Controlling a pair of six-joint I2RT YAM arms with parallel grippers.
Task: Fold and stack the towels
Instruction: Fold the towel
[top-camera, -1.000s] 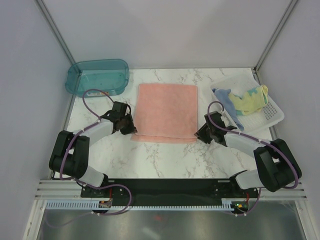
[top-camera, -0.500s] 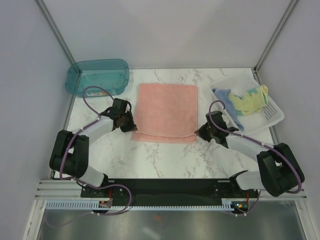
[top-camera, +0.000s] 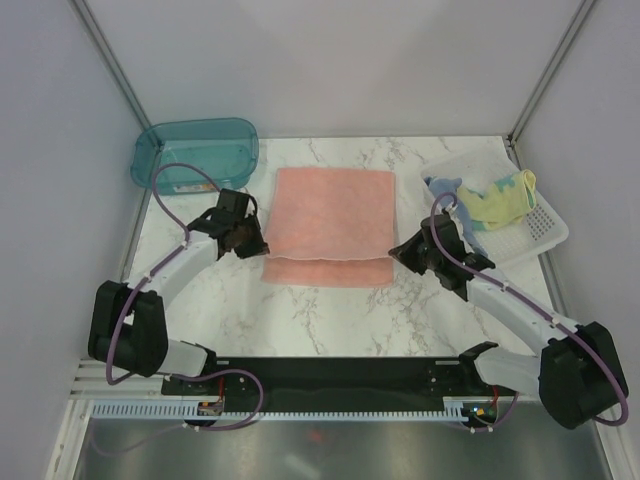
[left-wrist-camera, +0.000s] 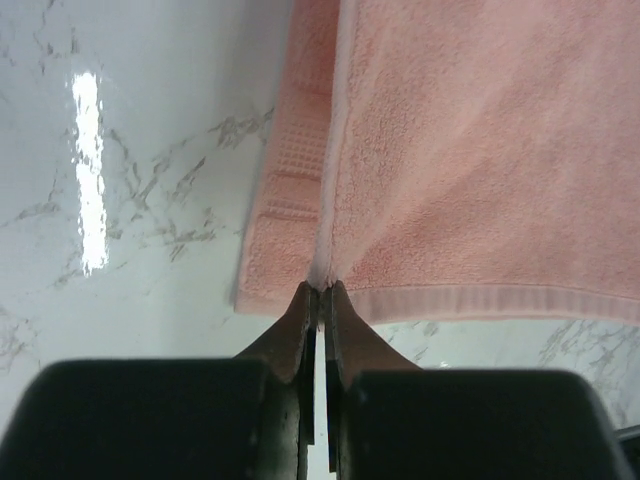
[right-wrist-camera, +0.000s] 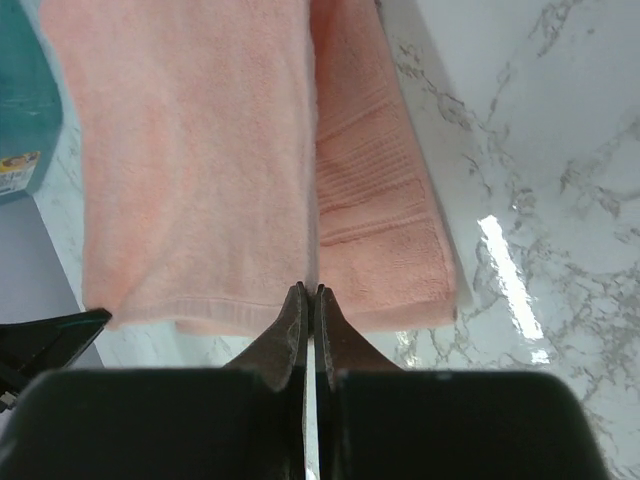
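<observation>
The salmon-pink towel (top-camera: 330, 215) lies in the middle of the table, with its near edge lifted. My left gripper (top-camera: 262, 250) is shut on the towel's near left corner (left-wrist-camera: 322, 270). My right gripper (top-camera: 395, 252) is shut on its near right corner (right-wrist-camera: 308, 285). Both wrist views show the top layer held up above the layer below. The pale yellow whale-print towel (top-camera: 497, 199) and the light blue towel (top-camera: 447, 192) lie crumpled in the white basket (top-camera: 545, 225) at the right.
A teal plastic bin (top-camera: 195, 153) stands at the back left corner. The white basket sits against the right edge. Enclosure walls and posts bound the marble table (top-camera: 330, 315) on three sides.
Both grippers have moved away from me and up, carrying the towel's near corners. The near edge has lifted and moved over the towel.
</observation>
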